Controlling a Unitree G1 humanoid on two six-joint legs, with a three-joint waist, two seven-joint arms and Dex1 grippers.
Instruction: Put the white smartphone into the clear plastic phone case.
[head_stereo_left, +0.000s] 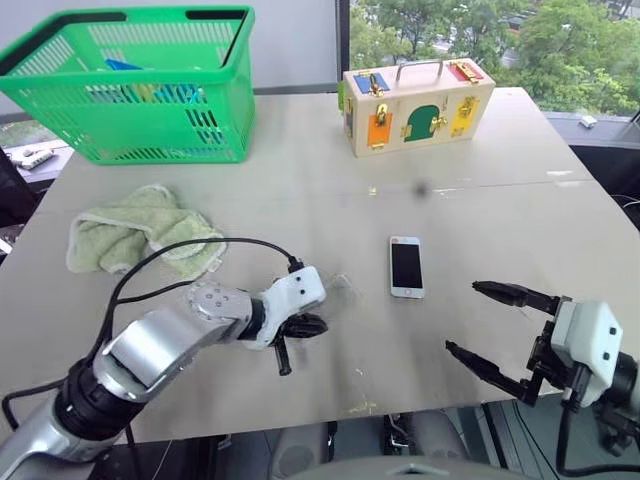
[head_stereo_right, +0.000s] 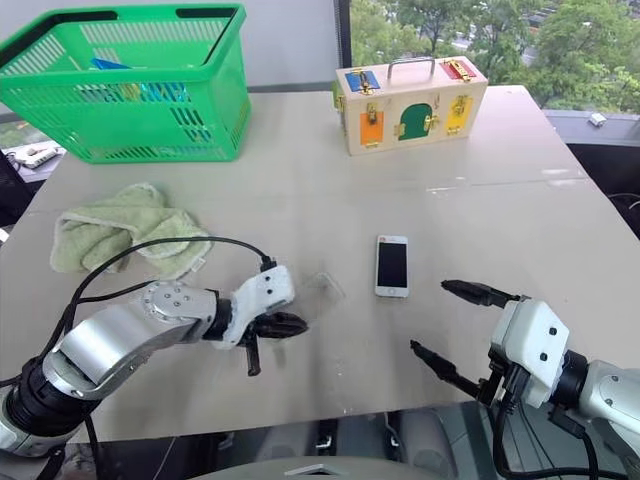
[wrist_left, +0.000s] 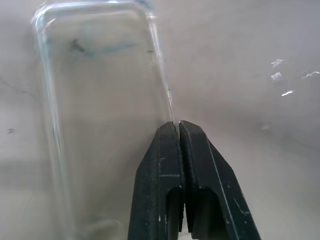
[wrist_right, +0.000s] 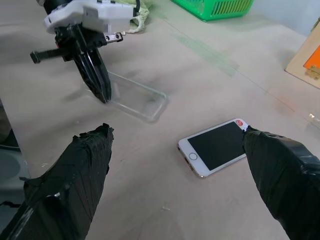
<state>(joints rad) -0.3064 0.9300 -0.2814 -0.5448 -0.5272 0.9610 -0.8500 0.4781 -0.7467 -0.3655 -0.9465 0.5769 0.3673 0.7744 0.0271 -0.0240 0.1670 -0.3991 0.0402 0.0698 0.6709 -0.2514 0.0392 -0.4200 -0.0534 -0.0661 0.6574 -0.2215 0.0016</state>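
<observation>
The white smartphone (head_stereo_left: 406, 266) lies screen up on the table, right of centre. Left of it the clear plastic phone case (wrist_right: 132, 95) rests flat on the table. My left gripper (wrist_left: 178, 124) is shut on the case's long side wall, its black fingers (wrist_right: 97, 75) angled down onto the edge nearest the table's front. My right gripper (head_stereo_left: 462, 317) hovers open near the table's front edge, right of the phone and apart from it. Between its wide fingers (wrist_right: 75, 175) there is nothing; the phone (wrist_right: 217, 146) lies just beyond the tips.
A green basket (head_stereo_left: 140, 80) stands at the back left and a wooden lock box (head_stereo_left: 415, 105) at the back centre. A crumpled green towel (head_stereo_left: 140, 235) lies left of the case. My left arm's black cable (head_stereo_left: 200, 250) arcs over the table by the towel.
</observation>
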